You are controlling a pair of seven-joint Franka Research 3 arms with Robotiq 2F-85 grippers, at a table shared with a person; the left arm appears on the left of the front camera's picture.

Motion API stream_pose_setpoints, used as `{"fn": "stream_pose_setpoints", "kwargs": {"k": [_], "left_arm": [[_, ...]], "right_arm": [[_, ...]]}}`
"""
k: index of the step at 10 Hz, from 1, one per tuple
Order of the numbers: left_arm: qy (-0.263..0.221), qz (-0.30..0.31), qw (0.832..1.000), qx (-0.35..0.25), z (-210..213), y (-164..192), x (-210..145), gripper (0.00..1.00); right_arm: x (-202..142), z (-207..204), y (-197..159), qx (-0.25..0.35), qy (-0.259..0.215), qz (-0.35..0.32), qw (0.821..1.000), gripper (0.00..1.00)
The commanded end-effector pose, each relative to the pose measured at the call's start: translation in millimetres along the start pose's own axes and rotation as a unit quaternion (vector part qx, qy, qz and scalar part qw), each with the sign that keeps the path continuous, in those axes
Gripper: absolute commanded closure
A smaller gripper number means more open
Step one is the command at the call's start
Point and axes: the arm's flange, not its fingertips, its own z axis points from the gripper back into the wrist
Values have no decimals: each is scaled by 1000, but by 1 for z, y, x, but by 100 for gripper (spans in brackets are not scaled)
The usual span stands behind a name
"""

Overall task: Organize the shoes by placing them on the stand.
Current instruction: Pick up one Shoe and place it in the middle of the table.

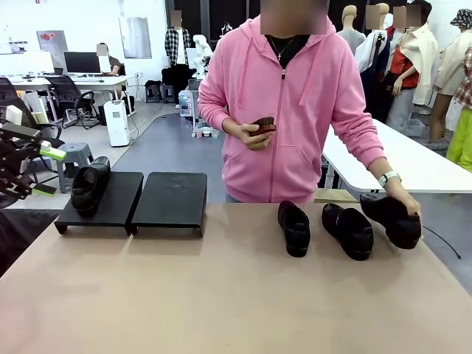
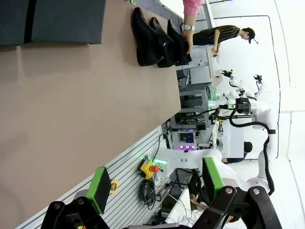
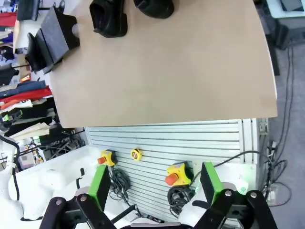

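The black stand (image 1: 173, 199) sits at the table's far left, two sloped sections side by side. One glossy black shoe (image 1: 90, 184) rests on its left section. Three more shoes stand at the right: one (image 1: 295, 227), a second (image 1: 348, 230), and a third (image 1: 392, 217) under the person's hand (image 1: 402, 195). My left gripper (image 1: 48, 171) hangs open off the table's left edge, beside the stand. In the left wrist view its gripper (image 2: 156, 181) is open with nothing in it, shoes (image 2: 147, 38) far off. My right gripper (image 3: 155, 182) is open out past the table's near edge, two shoes (image 3: 108, 19) distant.
The person in a pink hoodie stands at the far side, holding a brown brush (image 1: 262, 127) in the other hand. A wide bare stretch of tan table (image 1: 221, 295) lies between the stand and the shoes. Emergency-stop buttons (image 3: 174, 175) sit on the slatted panel below the table.
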Motion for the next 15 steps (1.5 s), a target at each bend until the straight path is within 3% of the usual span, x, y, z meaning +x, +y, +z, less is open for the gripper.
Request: {"fn": "stream_pose_setpoints", "kwargs": {"k": [1,4,6,9,11,13,14,15], "left_arm": [[6,-6,1000,0,2,0,-1,0],[6,-6,1000,0,2,0,-1,0],[6,-6,1000,0,2,0,-1,0],[6,-6,1000,0,2,0,-1,0],[6,-6,1000,0,2,0,-1,0],[6,-6,1000,0,2,0,-1,0],[6,-6,1000,0,2,0,-1,0],[6,-6,1000,0,2,0,-1,0]], "right_arm": [[3,-17,14,1,5,30,1000,0],[4,-45,78,-79,19,77,994,0],[17,-86,147,-135,40,126,982,0],[71,-202,264,-229,91,168,954,0],[102,-278,330,-258,89,199,941,0],[125,-341,358,-270,53,223,935,0],[134,-359,357,-281,77,206,934,0],[122,-335,350,-269,75,142,950,0]]}}
